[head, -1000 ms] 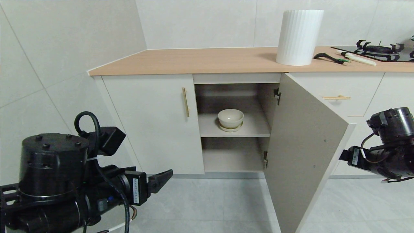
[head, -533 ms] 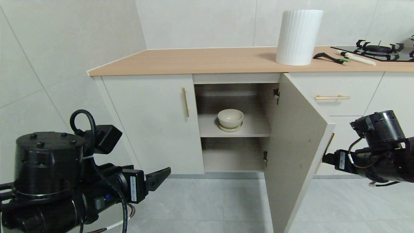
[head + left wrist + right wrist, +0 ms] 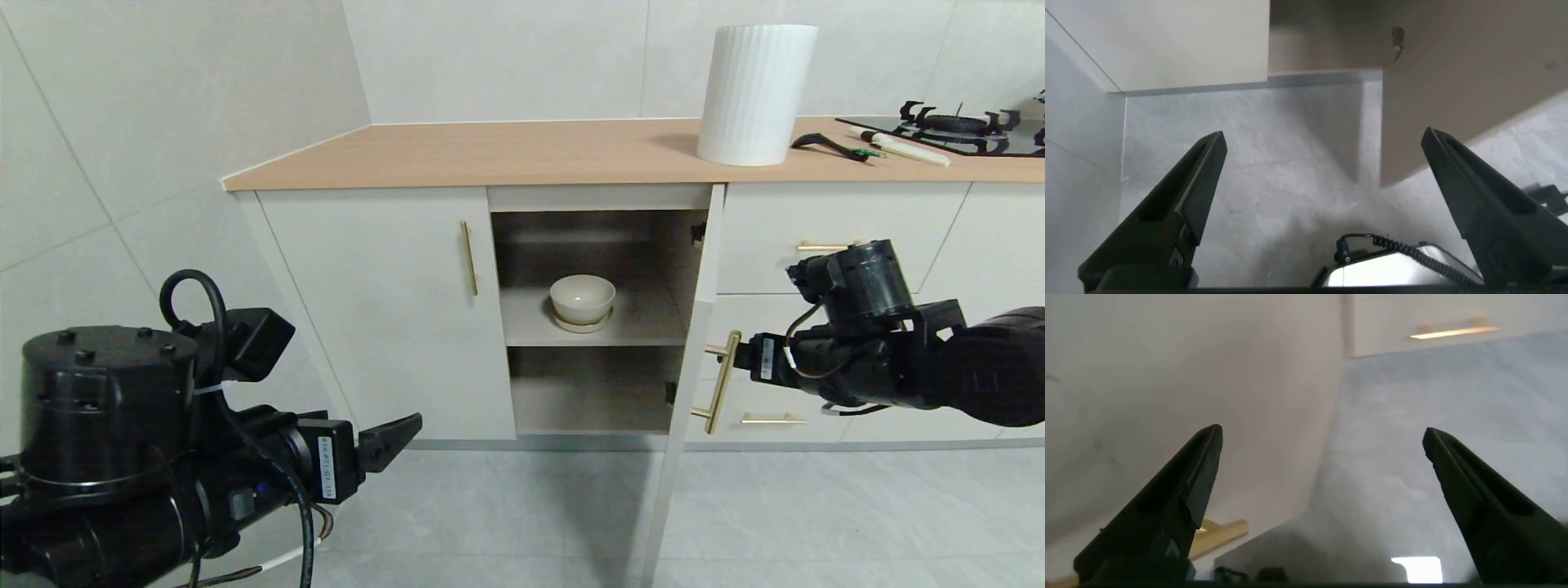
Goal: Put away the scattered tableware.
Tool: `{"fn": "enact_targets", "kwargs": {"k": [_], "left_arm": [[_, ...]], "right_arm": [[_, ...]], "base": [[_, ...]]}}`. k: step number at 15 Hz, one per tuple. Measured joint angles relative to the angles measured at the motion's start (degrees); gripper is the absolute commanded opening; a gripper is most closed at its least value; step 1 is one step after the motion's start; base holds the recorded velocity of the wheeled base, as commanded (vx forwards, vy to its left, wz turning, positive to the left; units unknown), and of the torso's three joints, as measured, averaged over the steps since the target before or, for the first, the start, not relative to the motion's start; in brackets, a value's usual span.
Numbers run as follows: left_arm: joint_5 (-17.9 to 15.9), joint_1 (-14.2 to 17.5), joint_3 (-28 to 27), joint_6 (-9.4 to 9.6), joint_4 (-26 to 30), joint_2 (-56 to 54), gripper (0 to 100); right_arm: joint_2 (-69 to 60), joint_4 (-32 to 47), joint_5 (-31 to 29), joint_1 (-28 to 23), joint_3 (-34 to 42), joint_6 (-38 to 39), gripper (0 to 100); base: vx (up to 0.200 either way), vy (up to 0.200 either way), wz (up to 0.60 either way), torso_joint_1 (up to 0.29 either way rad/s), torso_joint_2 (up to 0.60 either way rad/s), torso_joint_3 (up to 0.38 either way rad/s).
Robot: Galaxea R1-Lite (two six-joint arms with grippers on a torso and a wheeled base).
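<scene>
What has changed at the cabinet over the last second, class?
The right gripper, open, moved left with the cabinet door, which swung from wide open toward closing and is now edge-on. The left gripper barely shifted. The bowl on the shelf stayed put.

stove [image 3: 955, 129]: cut off by the right edge. 2 utensils [image 3: 898, 149] beside it: too small to identify. dish [image 3: 581, 327]: mostly hidden under the bowl [image 3: 582, 297]. door [image 3: 671, 490]: foot cut by the bottom edge, face blurred in the right wrist view.

The bowl [image 3: 582, 296] sits on a plate [image 3: 581, 327] on the cupboard shelf [image 3: 645, 324]; vase [image 3: 755, 94] on the counter [image 3: 490, 155] above.
</scene>
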Motion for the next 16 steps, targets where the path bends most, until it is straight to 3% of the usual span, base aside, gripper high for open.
{"fn": "enact_targets", "kwargs": {"k": [7, 9, 11, 14, 16], "left_arm": [[-0.05, 0.06, 0.27, 0.76, 0.02, 0.12, 100], [-0.07, 0.06, 0.52, 1.37, 0.04, 0.22, 100], [-0.09, 0.06, 1.24, 3.17, 0.00, 0.23, 100], [-0.07, 0.06, 1.68, 3.66, -0.02, 0.11, 100], [0.00, 0.09, 1.74, 3.66, 0.02, 0.09, 100]], "right_arm": [[11.47, 4.75, 1.23, 2.97, -15.32, -1.21, 100], [13.54, 4.62, 1.17, 3.77, -16.68, -1.10, 100], [14.59, 4.66, 1.12, 4.02, -17.01, -0.95, 100], [15.84, 4.52, 1.01, 4.33, -17.09, -0.66, 100], [16.49, 3.64, 0.99, 4.55, -17.09, -0.09, 100]], "base": [[0.000, 0.000, 0.00, 0.000, 0.00, 0.000], [0.000, 0.000, 0.00, 0.000, 0.00, 0.000], [0.000, 0.000, 0.00, 0.000, 0.00, 0.000], [0.000, 0.000, 0.00, 0.000, 0.00, 0.000], [0.200, 0.000, 0.00, 0.005, 0.00, 0.002]]}}
